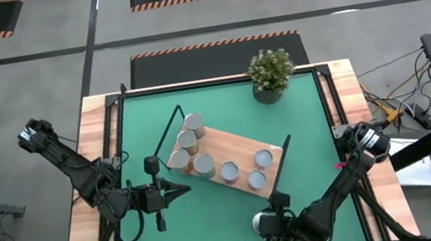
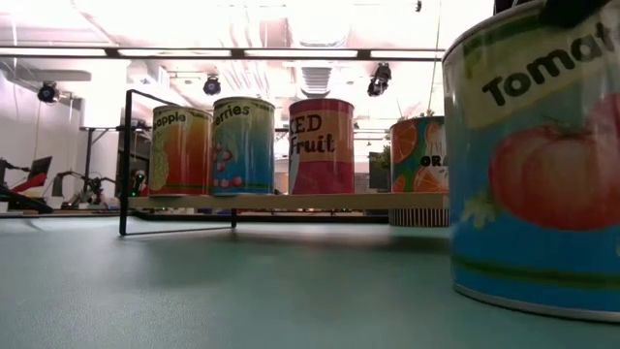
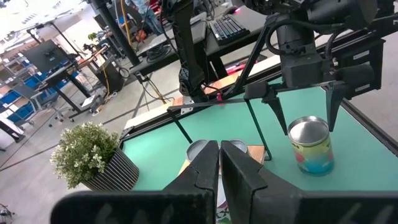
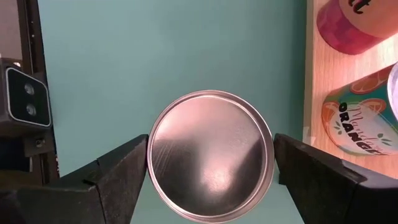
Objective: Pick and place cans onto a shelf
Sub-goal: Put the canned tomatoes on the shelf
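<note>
The light-wood shelf point(image 1: 227, 146) lies slantwise on the green mat, with several cans standing upright on it point(image 1: 203, 165) point(image 2: 322, 145). One more can, with a tomato label point(image 2: 533, 165) and a silvery top point(image 4: 210, 155), stands upright on the mat near the table's near edge point(image 1: 261, 222). My right gripper point(image 4: 210, 163) is open above it, pointing down, with one finger on each side of the can's top, close to the rim. My left gripper point(image 1: 181, 191) is shut and empty, high over the mat to the left of the shelf; it also shows in its own wrist view point(image 3: 219, 165).
A potted green plant point(image 1: 271, 75) stands at the mat's far edge, behind the shelf. Black wire loops point(image 1: 168, 131) rise at the shelf's two short ends. Bare green mat point(image 1: 213, 222) lies between the two grippers and along the near edge.
</note>
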Robot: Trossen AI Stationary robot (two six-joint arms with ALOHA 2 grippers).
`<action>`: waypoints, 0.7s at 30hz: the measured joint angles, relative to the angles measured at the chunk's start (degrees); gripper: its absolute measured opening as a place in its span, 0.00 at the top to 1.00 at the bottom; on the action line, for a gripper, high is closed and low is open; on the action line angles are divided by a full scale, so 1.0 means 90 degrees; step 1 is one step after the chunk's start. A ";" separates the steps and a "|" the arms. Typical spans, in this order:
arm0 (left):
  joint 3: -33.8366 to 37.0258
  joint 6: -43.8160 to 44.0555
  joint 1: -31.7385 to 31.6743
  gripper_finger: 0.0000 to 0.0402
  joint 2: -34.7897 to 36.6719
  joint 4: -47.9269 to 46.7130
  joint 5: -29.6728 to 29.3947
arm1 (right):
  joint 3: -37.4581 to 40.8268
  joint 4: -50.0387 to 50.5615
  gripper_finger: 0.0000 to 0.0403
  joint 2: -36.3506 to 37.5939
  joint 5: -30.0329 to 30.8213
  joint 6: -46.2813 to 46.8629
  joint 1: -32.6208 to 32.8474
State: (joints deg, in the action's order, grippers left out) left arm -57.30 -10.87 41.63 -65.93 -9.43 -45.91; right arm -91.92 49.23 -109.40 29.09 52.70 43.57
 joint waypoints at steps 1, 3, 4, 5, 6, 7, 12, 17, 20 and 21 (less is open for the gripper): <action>0.0000 0.0000 0.0002 1.00 0.0000 0.0000 0.0000 | 0.0000 0.0000 0.20 -0.0016 0.0009 -0.0012 0.0002; 0.0000 0.0002 0.0000 1.00 0.0000 0.0000 0.0000 | -0.0004 0.0002 0.20 -0.0020 0.0020 -0.0023 0.0002; 0.0000 0.0000 0.0002 1.00 0.0000 0.0000 0.0000 | -0.0007 0.0002 0.20 -0.0015 0.0020 -0.0021 0.0002; 0.0000 0.0002 0.0000 1.00 0.0000 0.0000 0.0000 | -0.0009 0.0009 0.20 -0.0003 0.0019 -0.0019 0.0004; 0.0000 0.0001 0.0000 1.00 0.0000 0.0000 0.0000 | -0.0021 0.0018 0.20 0.0016 0.0006 -0.0014 0.0005; 0.0000 0.0001 0.0001 1.00 0.0000 -0.0001 0.0000 | -0.0032 0.0016 0.20 0.0053 -0.0010 -0.0006 0.0005; 0.0002 0.0002 0.0002 1.00 0.0000 0.0000 0.0000 | -0.0245 -0.0007 0.20 0.0094 -0.0094 -0.0139 0.0002; 0.0002 0.0002 0.0000 1.00 0.0000 0.0017 0.0000 | -0.0592 -0.0004 0.20 0.0097 -0.0126 -0.0338 0.0000; 0.0002 0.0002 0.0002 1.00 0.0001 0.0026 0.0000 | -0.0898 -0.0003 0.20 0.0097 -0.0090 -0.0565 -0.0003; 0.0002 0.0002 0.0000 1.00 0.0001 0.0033 0.0000 | -0.1006 -0.0010 0.20 0.0104 -0.0053 -0.0665 -0.0013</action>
State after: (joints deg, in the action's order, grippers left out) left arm -57.28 -10.85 41.63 -65.92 -9.14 -45.91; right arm -100.97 49.14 -108.46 28.62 46.71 43.46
